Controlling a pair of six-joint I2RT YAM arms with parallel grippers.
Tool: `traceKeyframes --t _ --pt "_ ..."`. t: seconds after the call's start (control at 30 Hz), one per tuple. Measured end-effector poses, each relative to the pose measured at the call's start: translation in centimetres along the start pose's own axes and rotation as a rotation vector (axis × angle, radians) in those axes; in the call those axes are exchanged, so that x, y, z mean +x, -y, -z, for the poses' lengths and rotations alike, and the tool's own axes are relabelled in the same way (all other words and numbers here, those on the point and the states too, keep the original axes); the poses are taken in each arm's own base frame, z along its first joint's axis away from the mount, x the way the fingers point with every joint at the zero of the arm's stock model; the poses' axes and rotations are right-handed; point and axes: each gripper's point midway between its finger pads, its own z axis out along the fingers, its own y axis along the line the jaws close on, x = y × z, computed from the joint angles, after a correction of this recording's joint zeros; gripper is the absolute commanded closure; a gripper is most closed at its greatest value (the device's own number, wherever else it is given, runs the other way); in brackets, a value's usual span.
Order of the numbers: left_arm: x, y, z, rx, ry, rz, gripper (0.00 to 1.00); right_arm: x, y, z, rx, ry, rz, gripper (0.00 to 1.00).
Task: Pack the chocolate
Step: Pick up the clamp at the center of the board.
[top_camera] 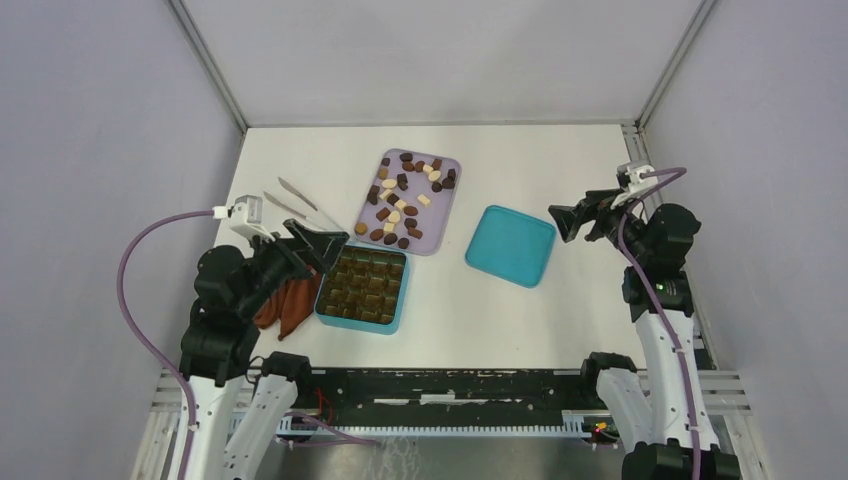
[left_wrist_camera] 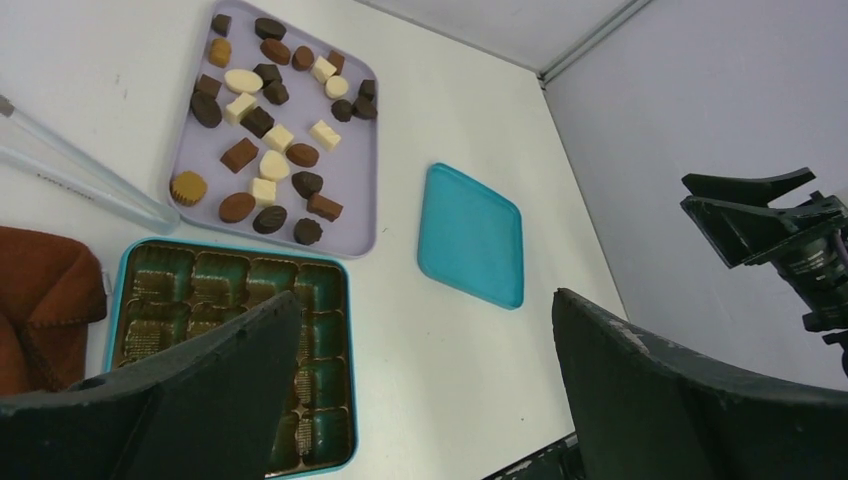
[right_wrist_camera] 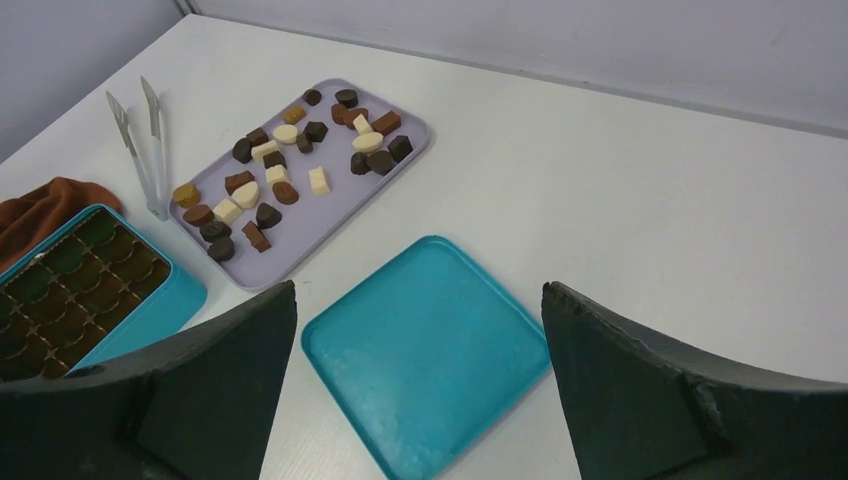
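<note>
Your left gripper (top_camera: pixel 312 246) and right gripper (top_camera: pixel 562 222) both stand wide open and hold nothing; the chocolate (left_wrist_camera: pixel 243 80) lies loose on the lilac tray (left_wrist_camera: pixel 356 172), beside the teal box (right_wrist_camera: pixel 160 305); choose one piece standing apart, descend straight, close gently.

Seen from above the white table (left_wrist_camera: pixel 470 90), the left gripper (left_wrist_camera: pixel 425 300) spreads its two dark fingers (left_wrist_camera: pixel 230 380) wide across the bottom edge, nothing between them. Beneath lies an open square teal box (left_wrist_camera: pixel 232 247) with a brown gridded insert (left_wrist_camera: pixel 220 278), its cells bare. Just beyond, a lilac rectangular tray (left_wrist_camera: pixel 350 170) holds the chocolate (left_wrist_camera: pixel 258 122), loose dark, brown and cream pieces. A flat teal lid (left_wrist_camera: pixel 470 235) lies to the right, translucent tongs (left_wrist_camera: pixel 80 175) and a reddish-brown cloth (left_wrist_camera: pixel 40 300) to the left. The black right gripper (left_wrist_camera: pixel 690 192) hangs at far right.
</note>
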Motion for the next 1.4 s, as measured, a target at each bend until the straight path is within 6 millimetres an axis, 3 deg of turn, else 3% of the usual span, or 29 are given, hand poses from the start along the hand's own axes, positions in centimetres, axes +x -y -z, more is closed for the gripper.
traceKeyframes --t 0.13,0.27,0.33,0.43,0.6,0.77,1.1,1.4 --pt "0.2 -0.6 0.0 -0.03 -0.002 -0.017 0.01 -0.2 -0.2 -0.5 -0.03 0.02 -0.007 0.02" --pt "0.1 -1.5 -0.2 -0.064 0.016 -0.018 0.01 -0.4 -2.6 -1.6 -0.214 0.095 -0.008 0.02" --pt "0.5 -2.2 -0.6 -0.083 0.013 -0.015 0.01 0.8 -4.5 -2.5 -0.356 0.098 -0.024 0.02" --pt "1.8 -3.8 -1.4 -0.123 -0.01 -0.004 0.02 4.2 -6.4 -3.7 -0.473 0.006 -0.019 0.02" --pt "4.0 -6.1 -2.5 -0.194 -0.071 0.018 0.02 7.2 -10.1 -3.5 -0.622 -0.065 0.105 0.02" --pt "4.7 -7.6 -3.3 -0.25 -0.084 0.043 0.03 8.7 -9.9 -3.5 -0.636 -0.095 0.156 0.02" --pt "4.0 -10.5 -5.2 -0.381 -0.028 0.07 0.07 12.1 -9.0 -4.1 -0.604 -0.21 0.187 0.03" --pt "3.9 -17.9 -9.5 -0.767 -0.101 0.074 0.24 12.6 -8.1 -4.6 -0.558 -0.247 0.251 0.04"
